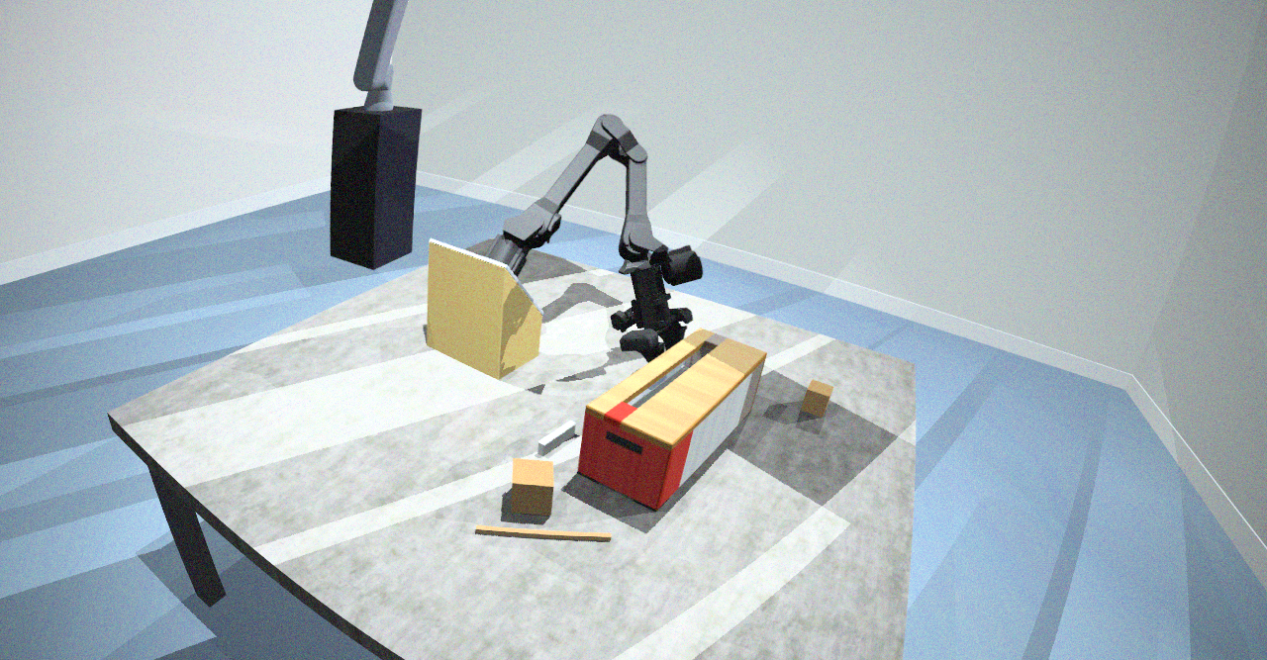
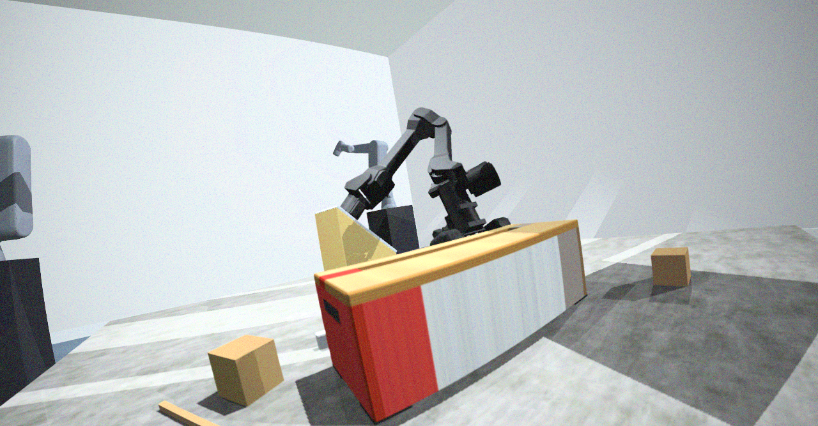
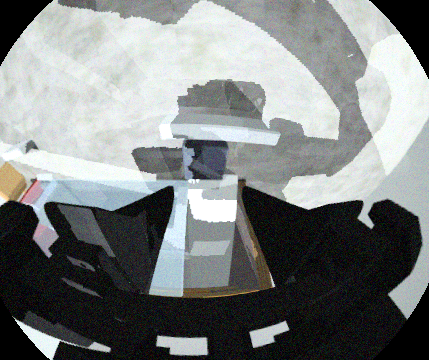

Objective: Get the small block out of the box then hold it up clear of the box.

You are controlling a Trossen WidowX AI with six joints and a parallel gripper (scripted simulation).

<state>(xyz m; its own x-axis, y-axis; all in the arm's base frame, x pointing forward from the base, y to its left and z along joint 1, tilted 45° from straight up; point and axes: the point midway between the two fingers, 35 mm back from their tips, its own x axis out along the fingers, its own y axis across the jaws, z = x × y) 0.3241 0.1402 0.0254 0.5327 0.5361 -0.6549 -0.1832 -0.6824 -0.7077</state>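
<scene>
The box (image 1: 700, 390) (image 2: 491, 292) (image 3: 99, 192) stands upright, its clear front turned toward the arm and its red end away from my gripper. A small dark blue block (image 3: 214, 159) lies outside the clear front, by the grey-floored end of the box, with a low white bar (image 3: 224, 133) just beyond it. The block is hidden behind the box in the top and exterior views. My gripper (image 3: 208, 191) is open, low at that end of the box. In the wrist view its tips stand either side of the line to the block, with nothing held. The top and exterior views hide the fingertips.
A wooden cube (image 1: 532, 490) (image 2: 245, 371) (image 3: 7, 181), a thin stick (image 1: 541, 533) and a small white bar (image 1: 556, 437) lie by the red end. Another wooden cube (image 1: 817, 397) (image 2: 670, 267) is past the other end. A tall yellow wedge (image 1: 469, 315) stands near the arm's base.
</scene>
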